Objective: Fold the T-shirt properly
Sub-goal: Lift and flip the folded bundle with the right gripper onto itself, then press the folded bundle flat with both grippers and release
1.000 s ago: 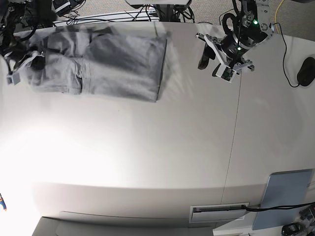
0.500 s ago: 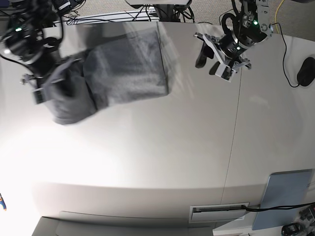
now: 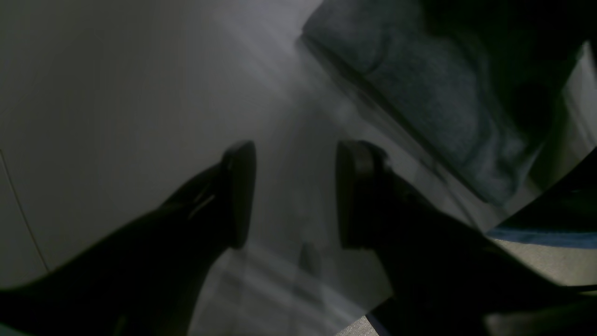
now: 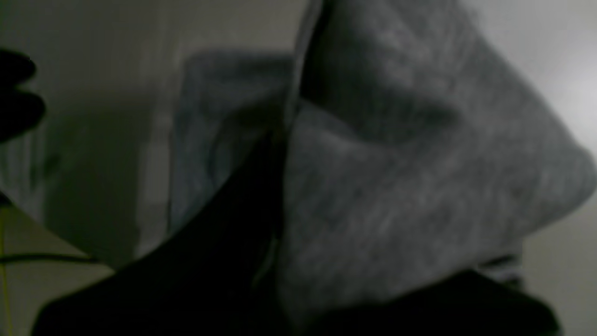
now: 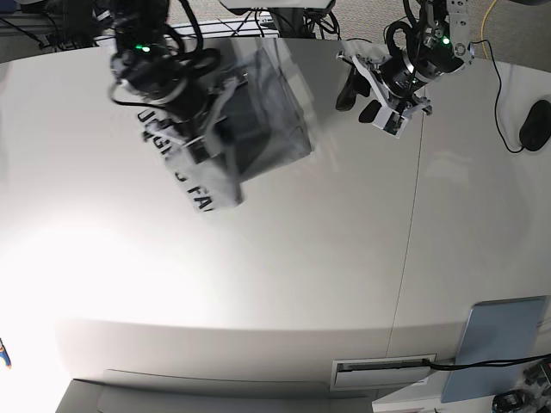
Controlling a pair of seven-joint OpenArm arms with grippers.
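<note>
My right gripper (image 5: pixel 196 142) is clamped on the T-shirt (image 5: pixel 258 120), carrying one end over the far part of the table (image 5: pixel 284 275), lettering showing underneath. My left gripper (image 3: pixel 295 191) hangs with jaws apart, holding nothing, beside the shirt. Risk: the lifted fold drags or bunches the lower layer, landing crooked. One shirt, two grippers.
</note>
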